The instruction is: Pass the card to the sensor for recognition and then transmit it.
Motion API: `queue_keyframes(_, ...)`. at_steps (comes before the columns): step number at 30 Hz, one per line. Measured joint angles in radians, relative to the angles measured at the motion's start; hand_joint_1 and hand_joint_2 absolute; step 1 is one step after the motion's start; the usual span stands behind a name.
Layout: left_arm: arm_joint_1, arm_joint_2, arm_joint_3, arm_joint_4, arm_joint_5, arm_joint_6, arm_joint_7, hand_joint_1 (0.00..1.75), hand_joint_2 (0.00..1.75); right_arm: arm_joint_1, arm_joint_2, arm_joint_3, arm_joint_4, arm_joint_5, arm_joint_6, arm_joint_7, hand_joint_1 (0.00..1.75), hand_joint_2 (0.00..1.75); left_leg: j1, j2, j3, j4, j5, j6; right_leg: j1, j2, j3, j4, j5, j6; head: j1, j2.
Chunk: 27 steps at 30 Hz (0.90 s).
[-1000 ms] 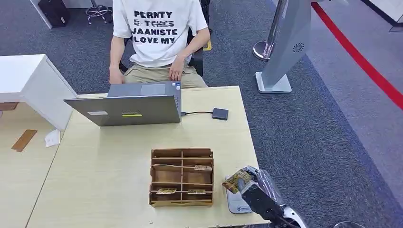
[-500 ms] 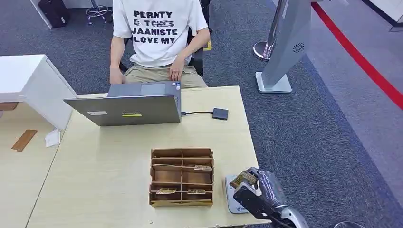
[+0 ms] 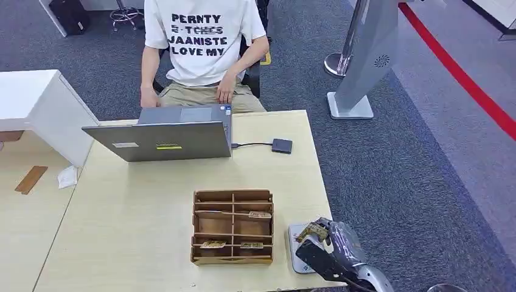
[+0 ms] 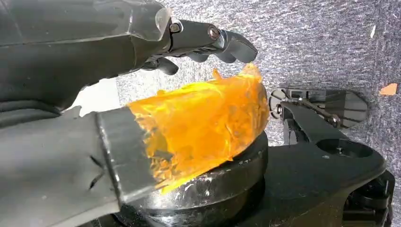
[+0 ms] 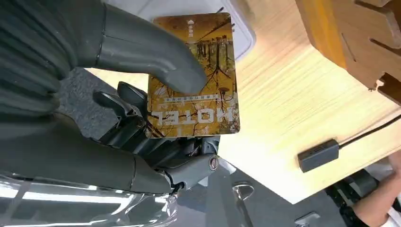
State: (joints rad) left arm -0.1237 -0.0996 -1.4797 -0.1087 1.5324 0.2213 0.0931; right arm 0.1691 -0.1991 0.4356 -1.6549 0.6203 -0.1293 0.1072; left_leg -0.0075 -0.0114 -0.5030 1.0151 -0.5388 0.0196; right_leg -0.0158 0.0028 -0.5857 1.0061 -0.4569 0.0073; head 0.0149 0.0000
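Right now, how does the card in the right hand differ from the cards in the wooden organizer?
The held card is pinched by the right hand above the white sensor; the organizer cards lie in compartments of the organizer. The held card's printed HOTEL face shows in the wrist view; theirs are too small to read. All look yellow-brown.

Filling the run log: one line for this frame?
phase: card at sensor | right hand: pinches hotel card over white sensor pad | left hand: hangs off table | organizer: untouched
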Motion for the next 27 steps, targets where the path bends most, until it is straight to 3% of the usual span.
queue_keyframes(27, 0.0, -0.002, -0.009, 0.0, 0.023, 0.001, 0.0, 0.0, 0.0, -0.014, 0.0, 0.007, 0.045, 0.052, 0.003, 0.042, 1.75, 1.75, 0.0, 0.0, 0.0, 0.0, 0.0, 0.0, 0.0, 0.0, 0.0, 0.0, 0.0, 0.0, 0.0, 0.0)
